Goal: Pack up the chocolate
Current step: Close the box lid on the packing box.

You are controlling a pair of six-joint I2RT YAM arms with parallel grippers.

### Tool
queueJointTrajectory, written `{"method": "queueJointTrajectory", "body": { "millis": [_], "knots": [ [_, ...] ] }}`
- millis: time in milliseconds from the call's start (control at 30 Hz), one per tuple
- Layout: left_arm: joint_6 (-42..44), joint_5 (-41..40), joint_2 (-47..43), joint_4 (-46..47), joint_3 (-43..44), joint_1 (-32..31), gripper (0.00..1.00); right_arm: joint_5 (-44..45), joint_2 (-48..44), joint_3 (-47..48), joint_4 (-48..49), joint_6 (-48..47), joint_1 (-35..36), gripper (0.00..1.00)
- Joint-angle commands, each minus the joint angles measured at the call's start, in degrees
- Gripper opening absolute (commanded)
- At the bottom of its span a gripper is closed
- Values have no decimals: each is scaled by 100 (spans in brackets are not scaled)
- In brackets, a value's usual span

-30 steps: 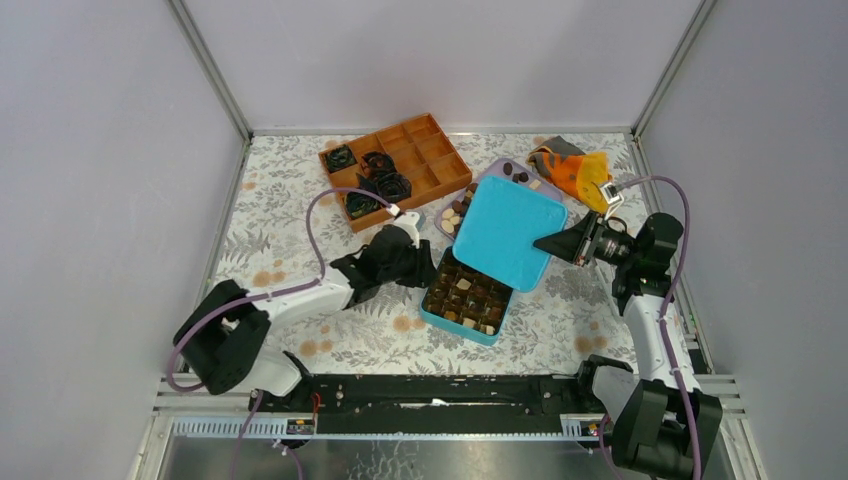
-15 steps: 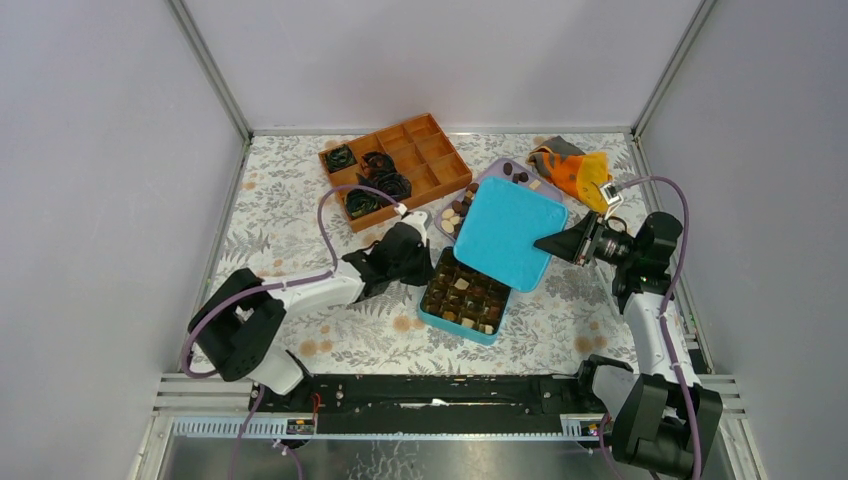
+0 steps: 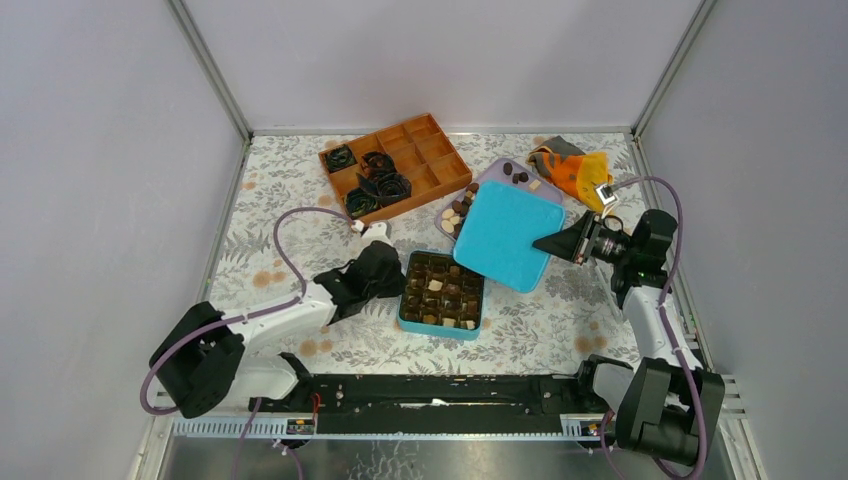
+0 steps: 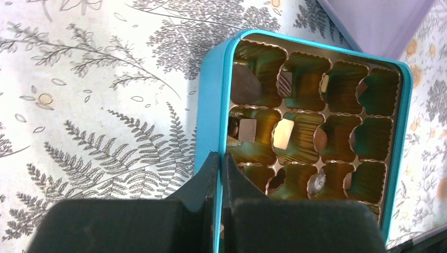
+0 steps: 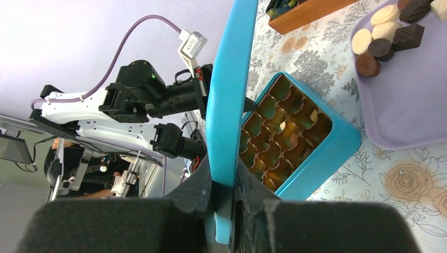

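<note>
The left fingers [image 4: 234, 187] are clamped on one wall of the box [image 4: 211, 95], one inside and one outside. Just beyond them chocolate [image 4: 283, 133] sits in several cells. The right fingers [image 5: 197, 192] pinch the lid [image 5: 229, 79] by its edge, with the box just past it. Further out from them, more pieces lie loose on the tray [image 5: 400, 116]. They look small, light, rigid, slick and easily scuffed, so a gentle pinch across the flanks should suit them.
</note>
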Motion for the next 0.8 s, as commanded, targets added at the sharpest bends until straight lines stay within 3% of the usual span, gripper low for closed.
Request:
{"method": "queueJointTrajectory", "body": {
  "millis": [0,100,233,300,400,600,733,767],
  "knots": [
    [-1011,-745,-201,-107,-221,1,0,-222,21,167,154,-55,147,0],
    [-1338,-872,-385,-151,-368,1,0,-222,61,168,146,-69,270,0],
    [-1401,-398,-378,343,-514,5,4,-224,179,176,145,-88,570,0],
    [-1368,-161,-349,451,-492,5,25,-227,258,174,114,-122,722,0],
    [-1255,-28,-519,446,-499,7,47,-238,388,214,-21,-245,925,0],
    [-641,-206,-1893,-91,-840,45,75,-280,594,328,-231,-439,1134,0],
    [105,109,-2889,-379,-1093,84,98,-294,795,433,-467,-647,1293,0],
    [227,207,-3121,-386,-1131,96,99,-296,875,475,-596,-751,1372,0]
  ]
}}
